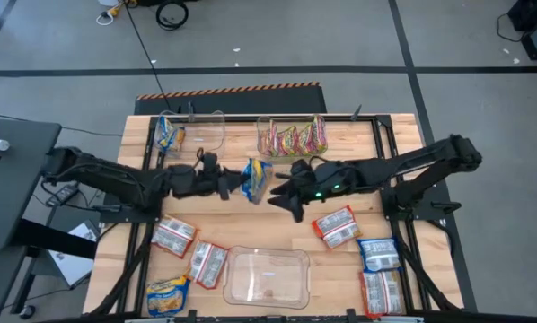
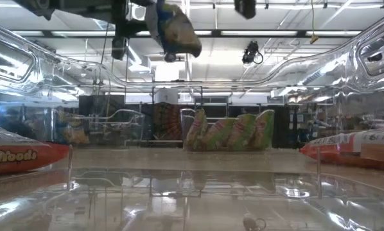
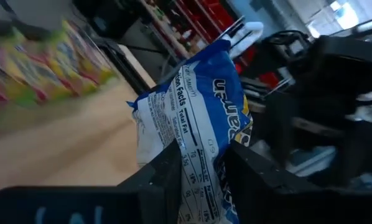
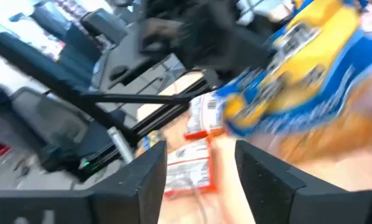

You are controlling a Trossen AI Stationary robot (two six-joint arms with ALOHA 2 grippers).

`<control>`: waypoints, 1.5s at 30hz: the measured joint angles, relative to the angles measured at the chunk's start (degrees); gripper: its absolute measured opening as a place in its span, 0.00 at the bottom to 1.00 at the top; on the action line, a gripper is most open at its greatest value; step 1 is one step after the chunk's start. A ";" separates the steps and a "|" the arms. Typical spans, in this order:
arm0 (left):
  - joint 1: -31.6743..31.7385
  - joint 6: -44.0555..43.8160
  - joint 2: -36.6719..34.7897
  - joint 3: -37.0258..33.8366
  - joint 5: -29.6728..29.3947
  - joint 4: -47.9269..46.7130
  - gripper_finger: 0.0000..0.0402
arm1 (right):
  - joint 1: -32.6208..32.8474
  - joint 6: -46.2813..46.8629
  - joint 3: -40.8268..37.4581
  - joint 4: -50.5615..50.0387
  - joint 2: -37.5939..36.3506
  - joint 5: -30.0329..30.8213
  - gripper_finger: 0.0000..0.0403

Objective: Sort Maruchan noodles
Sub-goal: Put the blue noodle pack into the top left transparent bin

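Much of my grip is hard to read from above: in the high view my left fingers [image 1: 234, 182] and my right fingers [image 1: 282, 193] are close together over the middle of the desk [image 1: 250, 226], on either side of a blue-and-yellow flat plastic noodle packet [image 1: 257, 179], and dark metal hides the contact. My left wrist view settles it: my left fingers [image 3: 201, 171] are clamped on the packet's lower edge, its nutrition label facing me. My right wrist view shows my right fingers [image 4: 201, 165] spread apart with a gap between them, the packet [image 4: 298, 68] blurred beyond them and not gripped. The low view shows the packet [image 2: 176, 29] hanging in the air from my left fingers at its upper edge, seen through the clear plastic bin [image 1: 267, 276] at the desk's near edge. The high view shows the red-and-silver packets [image 1: 336, 226] lying flat near the near right corner.
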 joint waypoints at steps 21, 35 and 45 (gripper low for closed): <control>62.88 35.04 -10.21 11.78 20.71 -58.53 0.29 | 4.58 0.35 0.02 -22.70 -8.76 11.77 0.53; 73.45 42.59 6.31 7.13 34.74 -50.42 0.29 | 1.24 1.39 -6.72 -31.50 -10.51 7.78 0.53; 74.16 42.31 5.81 3.15 35.33 -46.36 0.29 | -5.84 -0.10 -13.34 -30.43 -15.18 4.81 0.53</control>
